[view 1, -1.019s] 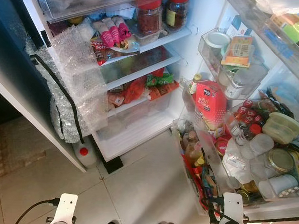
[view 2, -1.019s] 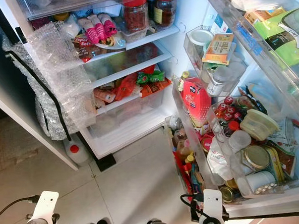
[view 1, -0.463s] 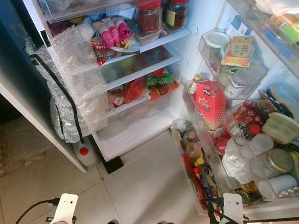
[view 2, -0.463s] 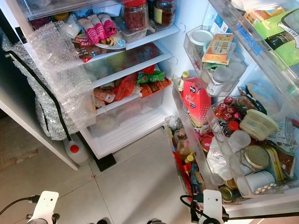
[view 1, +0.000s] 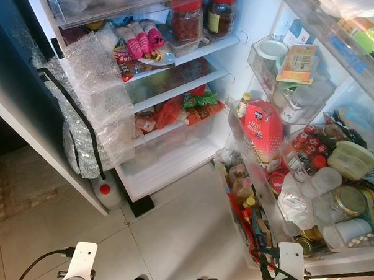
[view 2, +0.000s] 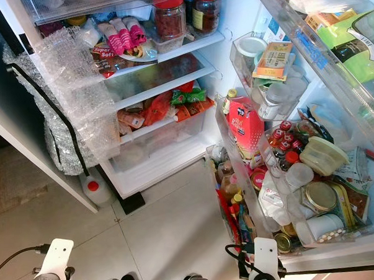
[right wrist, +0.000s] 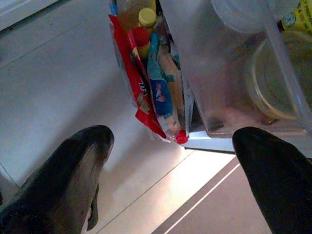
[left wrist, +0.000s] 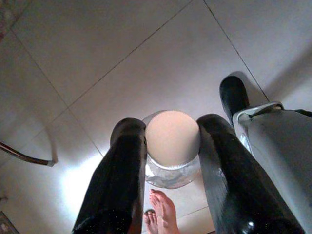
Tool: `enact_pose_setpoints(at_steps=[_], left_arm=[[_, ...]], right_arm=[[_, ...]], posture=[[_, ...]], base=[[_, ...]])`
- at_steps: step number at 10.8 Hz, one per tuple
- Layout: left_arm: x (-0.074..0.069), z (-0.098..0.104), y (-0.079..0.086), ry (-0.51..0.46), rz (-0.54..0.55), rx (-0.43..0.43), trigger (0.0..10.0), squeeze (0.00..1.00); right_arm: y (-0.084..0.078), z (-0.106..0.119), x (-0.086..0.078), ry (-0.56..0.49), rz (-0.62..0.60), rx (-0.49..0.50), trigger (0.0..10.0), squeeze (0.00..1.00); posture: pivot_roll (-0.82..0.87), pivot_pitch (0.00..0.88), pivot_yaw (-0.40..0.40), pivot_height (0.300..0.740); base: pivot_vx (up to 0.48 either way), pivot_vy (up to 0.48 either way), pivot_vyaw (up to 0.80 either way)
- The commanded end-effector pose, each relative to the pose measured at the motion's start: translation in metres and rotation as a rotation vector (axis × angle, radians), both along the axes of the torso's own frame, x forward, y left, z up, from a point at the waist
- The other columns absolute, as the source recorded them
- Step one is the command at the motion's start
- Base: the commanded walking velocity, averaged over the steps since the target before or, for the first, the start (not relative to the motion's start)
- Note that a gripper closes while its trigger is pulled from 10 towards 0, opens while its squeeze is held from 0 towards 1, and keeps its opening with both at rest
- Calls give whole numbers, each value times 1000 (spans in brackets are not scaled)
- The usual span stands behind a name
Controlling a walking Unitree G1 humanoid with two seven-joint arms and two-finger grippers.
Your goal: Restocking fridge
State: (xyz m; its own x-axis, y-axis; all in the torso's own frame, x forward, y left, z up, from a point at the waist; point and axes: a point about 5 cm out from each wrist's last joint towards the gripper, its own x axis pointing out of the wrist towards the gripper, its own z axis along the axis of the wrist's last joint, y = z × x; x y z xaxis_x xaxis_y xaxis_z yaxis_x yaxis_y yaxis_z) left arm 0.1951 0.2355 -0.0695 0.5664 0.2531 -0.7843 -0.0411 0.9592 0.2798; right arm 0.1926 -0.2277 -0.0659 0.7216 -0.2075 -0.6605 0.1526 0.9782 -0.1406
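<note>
Left wrist view: left gripper (left wrist: 170, 146) jaws clamp jar (left wrist: 172, 148) | right gripper (right wrist: 170, 146) jaws wide | fridge (view 1: 177, 84) packed

A clear glass jar (left wrist: 171, 156) with a pale, round lid is held between the two black fingers (left wrist: 122, 180) of the left claw (left wrist: 171, 141) above the tiled floor, while the fridge (view 1: 177, 84) is seen open, its shelves and door racks crowded.

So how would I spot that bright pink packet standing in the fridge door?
Start at the open fridge door on the right, lined with clear racks. In the rack nearest the shelves, halfway down, stands the pink packet, upright beside a yellow-capped bottle. It is the one tall, flat, bright pink thing among jars and bottles.
</note>
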Motion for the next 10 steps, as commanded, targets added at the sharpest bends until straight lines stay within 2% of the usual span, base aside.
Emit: enact_pose_setpoints(at_steps=[1, 9, 10], left_arm=[[-9, -4, 3, 38, -1, 9, 10000, 0], [-10, -5, 1, 10, 39, -42, 10000, 0], [-10, -5, 0, -5, 68, -76, 10000, 0]], right_arm=[[0, -6, -10, 43, 0, 2, 10000, 0], [8, -8, -10, 43, 6, 59, 10000, 0], [8, -8, -10, 38, -4, 74, 10000, 0]], posture=[[-191, 199, -7, 740], [-189, 204, -11, 740], [-188, 205, -10, 740]], base=[[0, 0, 0], [0, 0, 0], [0, 0, 0]])
